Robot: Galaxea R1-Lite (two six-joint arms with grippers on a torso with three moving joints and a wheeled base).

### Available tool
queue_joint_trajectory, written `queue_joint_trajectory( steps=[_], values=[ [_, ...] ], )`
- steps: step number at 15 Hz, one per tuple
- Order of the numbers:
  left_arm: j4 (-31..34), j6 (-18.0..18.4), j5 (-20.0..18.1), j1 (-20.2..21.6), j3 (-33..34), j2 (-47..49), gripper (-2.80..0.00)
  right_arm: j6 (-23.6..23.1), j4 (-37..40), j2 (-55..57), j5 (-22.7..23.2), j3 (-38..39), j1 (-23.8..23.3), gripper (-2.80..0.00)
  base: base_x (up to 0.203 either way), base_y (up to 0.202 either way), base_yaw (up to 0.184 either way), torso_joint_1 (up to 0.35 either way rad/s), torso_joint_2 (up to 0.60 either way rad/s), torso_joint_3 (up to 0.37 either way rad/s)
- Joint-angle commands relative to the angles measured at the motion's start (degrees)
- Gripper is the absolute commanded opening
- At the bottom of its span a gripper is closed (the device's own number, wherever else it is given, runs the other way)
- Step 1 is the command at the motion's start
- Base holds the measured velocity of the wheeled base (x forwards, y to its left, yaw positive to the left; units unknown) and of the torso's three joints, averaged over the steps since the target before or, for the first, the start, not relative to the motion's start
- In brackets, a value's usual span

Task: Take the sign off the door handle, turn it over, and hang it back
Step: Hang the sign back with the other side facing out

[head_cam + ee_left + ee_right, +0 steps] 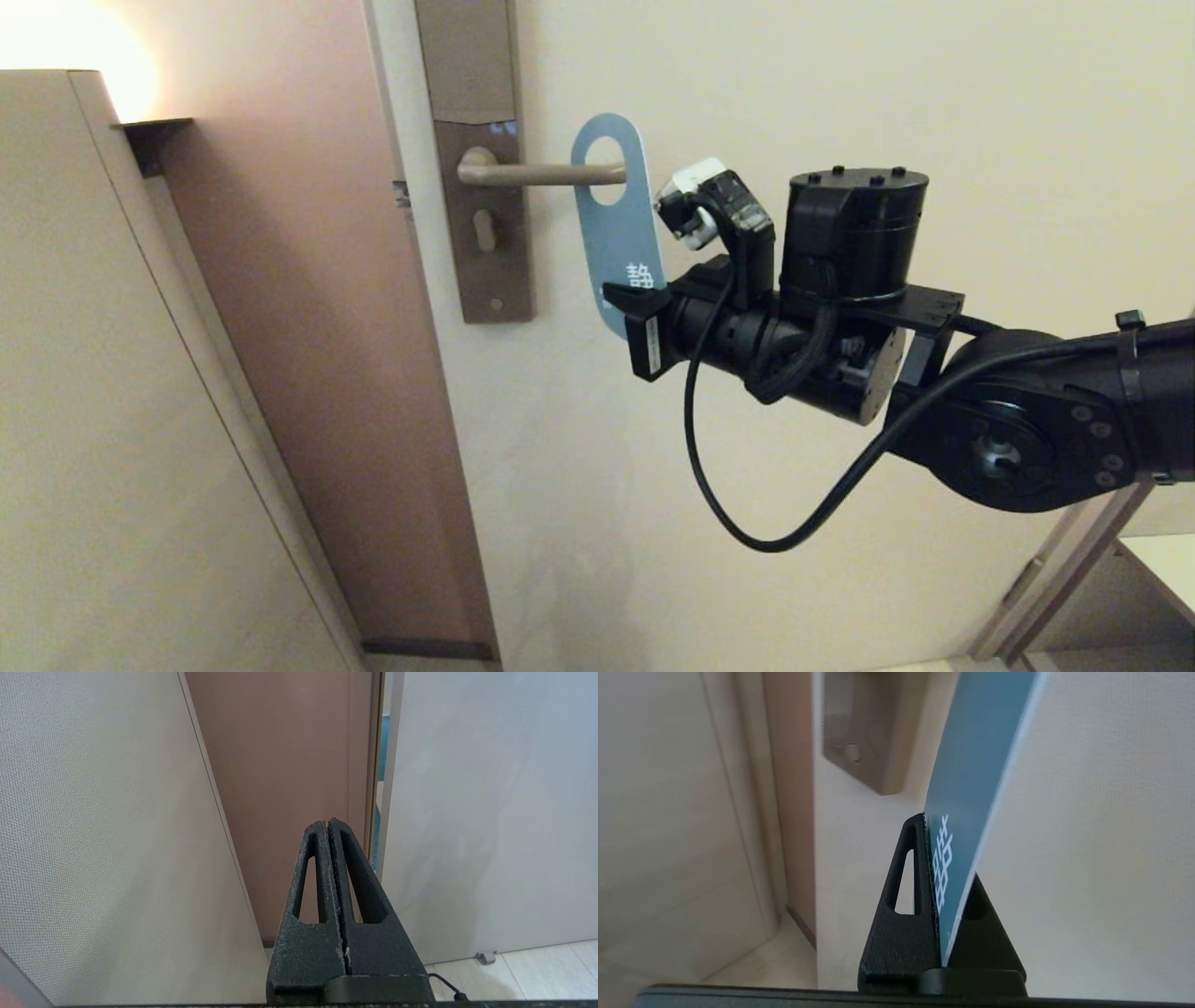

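The sign (616,233) shows its blue face with white characters and hangs tilted at the free end of the door handle (532,174). The lever's rounded tip sits inside the sign's oval hole. My right gripper (631,308) reaches in from the right and is shut on the sign's lower end. In the right wrist view the blue card (971,779) stands edge-on between the fingers of the right gripper (948,858), with one finger partly hidden behind it. My left gripper (329,823) is shut on nothing, low down and facing the door's edge.
The handle sits on a tall brown backplate (481,224) with a keyhole on the cream door (747,485). A reddish-brown frame panel (308,327) and a beige wall (103,420) stand to the left. A door stop (486,956) sits at floor level.
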Motion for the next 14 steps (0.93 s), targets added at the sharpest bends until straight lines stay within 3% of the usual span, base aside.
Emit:
queue_joint_trajectory(
  steps=[1, 14],
  values=[
    [0.0, 0.0, 0.0, 0.0, 0.0, 0.1, -2.80, 0.0, -0.2, 0.0, 0.0, -0.4, 0.9, -2.80, 0.000, 0.000, 0.000, 0.000, 0.00, 0.000],
    [0.0, 0.0, 0.0, 0.0, 0.0, 0.1, -2.80, -0.3, -3.4, 1.1, 0.5, -0.5, 5.7, -2.80, 0.000, 0.000, 0.000, 0.000, 0.00, 0.000]
  ],
)
